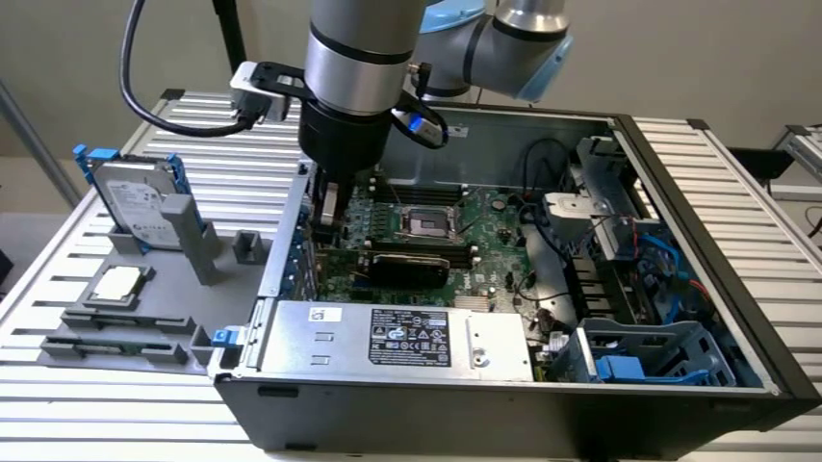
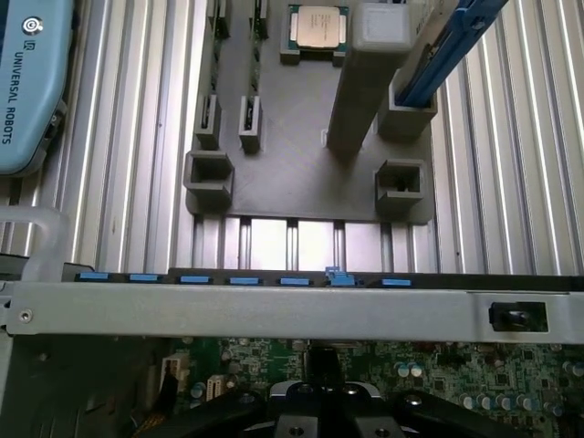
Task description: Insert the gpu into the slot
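Inside the open computer case [image 1: 514, 428], at the edge of the motherboard [image 1: 495, 226] toward the exterior view's left, the gripper [image 1: 329, 221] hangs low on its arm [image 1: 364, 58], close to the case wall. Whether it is closed on anything I cannot tell. The gpu [image 1: 404, 264] sits apart from it on the middle of the motherboard, lying lengthwise between the square CPU socket [image 1: 425, 223] and the silver power supply [image 1: 398, 337] along the case's near side. The gripper does not touch the card, and whether the card is fully seated cannot be told. The black memory slots [image 1: 418, 195] run parallel to it on the far side of the socket. In the wrist view the case's silver rail [image 2: 292, 310] has a row of blue clips [image 2: 245, 280] along its outer edge, with green board on its inner side. Outside the case, on the slatted table [image 1: 77, 404], a grey fixture plate [image 1: 154, 308] carries a hard drive [image 1: 135, 204] standing upright at its far end, a processor chip [image 1: 118, 282] lying flat nearer the middle, and two memory sticks in holders at its near end
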Tool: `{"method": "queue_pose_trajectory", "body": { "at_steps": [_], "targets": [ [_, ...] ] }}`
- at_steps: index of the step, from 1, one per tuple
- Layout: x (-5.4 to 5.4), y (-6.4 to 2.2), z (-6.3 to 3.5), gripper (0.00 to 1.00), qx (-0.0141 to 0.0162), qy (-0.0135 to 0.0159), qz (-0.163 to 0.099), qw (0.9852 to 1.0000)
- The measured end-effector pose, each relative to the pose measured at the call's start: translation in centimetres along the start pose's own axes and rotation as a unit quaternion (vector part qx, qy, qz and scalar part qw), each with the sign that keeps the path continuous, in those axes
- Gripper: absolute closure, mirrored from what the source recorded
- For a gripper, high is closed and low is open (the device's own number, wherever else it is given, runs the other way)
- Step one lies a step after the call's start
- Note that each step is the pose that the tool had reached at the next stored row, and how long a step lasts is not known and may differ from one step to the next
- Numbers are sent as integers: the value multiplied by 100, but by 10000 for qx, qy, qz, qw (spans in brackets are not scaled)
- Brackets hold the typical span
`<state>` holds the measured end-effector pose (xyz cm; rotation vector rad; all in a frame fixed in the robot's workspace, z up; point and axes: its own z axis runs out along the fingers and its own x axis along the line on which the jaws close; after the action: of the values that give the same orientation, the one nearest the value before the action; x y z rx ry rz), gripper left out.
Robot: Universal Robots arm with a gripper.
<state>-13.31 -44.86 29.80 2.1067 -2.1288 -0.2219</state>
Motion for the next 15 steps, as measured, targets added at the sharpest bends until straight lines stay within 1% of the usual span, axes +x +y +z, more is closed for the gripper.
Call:
{"method": "queue_pose_trajectory", "body": {
  "at_steps": [8, 12, 15],
  "targets": [
    [-15, -1, 8, 89, -3, -10, 65, 10000],
    [-15, -8, 7, 89, -5, 14, 90, 10000],
    [-13, -12, 7, 89, -4, 19, 133, 9999]
  ]
}}
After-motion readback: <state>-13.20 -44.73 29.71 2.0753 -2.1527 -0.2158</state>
